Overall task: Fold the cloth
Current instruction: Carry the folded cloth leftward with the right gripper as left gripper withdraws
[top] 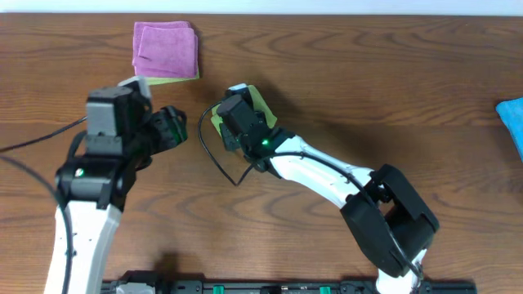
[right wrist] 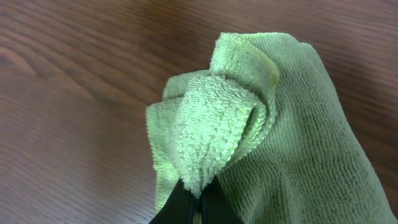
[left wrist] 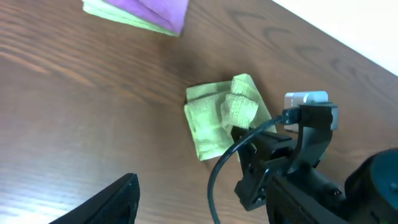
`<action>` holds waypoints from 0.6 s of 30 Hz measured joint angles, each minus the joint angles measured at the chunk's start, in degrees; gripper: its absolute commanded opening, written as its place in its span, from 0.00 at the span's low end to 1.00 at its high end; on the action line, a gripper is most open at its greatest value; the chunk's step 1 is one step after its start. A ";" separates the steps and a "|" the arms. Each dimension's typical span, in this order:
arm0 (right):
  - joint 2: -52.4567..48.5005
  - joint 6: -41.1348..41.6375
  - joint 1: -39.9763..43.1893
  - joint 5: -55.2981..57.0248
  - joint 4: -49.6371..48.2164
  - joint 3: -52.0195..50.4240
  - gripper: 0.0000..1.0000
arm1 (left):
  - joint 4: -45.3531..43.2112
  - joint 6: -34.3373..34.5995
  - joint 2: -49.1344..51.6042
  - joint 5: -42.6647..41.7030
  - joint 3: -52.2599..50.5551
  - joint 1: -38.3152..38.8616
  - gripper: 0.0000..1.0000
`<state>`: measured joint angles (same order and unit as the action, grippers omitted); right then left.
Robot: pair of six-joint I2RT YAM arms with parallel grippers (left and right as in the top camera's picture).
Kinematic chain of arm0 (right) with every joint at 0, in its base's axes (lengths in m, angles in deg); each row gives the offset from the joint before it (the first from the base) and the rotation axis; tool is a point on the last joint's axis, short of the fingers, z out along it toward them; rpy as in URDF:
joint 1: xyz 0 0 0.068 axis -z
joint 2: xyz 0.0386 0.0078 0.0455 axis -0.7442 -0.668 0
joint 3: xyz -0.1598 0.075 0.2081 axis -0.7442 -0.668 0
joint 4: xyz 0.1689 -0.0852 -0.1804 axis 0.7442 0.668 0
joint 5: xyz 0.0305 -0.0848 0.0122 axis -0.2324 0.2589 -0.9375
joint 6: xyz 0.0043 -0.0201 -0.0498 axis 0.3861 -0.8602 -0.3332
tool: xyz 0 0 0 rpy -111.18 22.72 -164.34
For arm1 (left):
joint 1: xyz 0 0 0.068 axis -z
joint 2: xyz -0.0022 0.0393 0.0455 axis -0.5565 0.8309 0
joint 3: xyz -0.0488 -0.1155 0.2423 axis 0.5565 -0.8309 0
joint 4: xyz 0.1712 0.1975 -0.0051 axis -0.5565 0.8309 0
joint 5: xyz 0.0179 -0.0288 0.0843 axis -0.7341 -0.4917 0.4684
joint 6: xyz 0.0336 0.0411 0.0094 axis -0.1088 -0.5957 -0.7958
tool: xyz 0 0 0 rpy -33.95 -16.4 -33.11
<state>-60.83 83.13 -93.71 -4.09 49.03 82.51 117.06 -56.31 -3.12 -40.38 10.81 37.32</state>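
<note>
Even, bright overhead light; soft shadows under arms; left wrist view perhaps slightly blurred

Overhead looks straight down — 2 wrist views share the cloth [right wrist: 298, 143].

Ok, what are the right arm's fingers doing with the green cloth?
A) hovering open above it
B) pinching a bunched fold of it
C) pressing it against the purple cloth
B: the right wrist view shows the right fingers shut on a bunched fold of the cloth.
</note>
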 measured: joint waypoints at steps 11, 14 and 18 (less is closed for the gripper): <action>-2.95 -1.14 -0.04 1.14 -6.82 0.09 0.02 | 5.27 -0.20 -0.98 -0.02 0.00 -0.31 0.65; -4.26 -1.33 -0.04 1.20 -6.82 0.09 0.02 | 5.95 -0.20 -0.98 -0.02 0.00 -0.31 0.65; -5.05 -1.36 -0.04 1.27 -6.82 0.09 0.02 | 5.99 -0.20 -0.98 -0.02 0.00 -0.31 0.65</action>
<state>-65.88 81.78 -93.76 -2.83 42.21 82.60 123.05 -56.51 -4.10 -40.40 10.81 37.01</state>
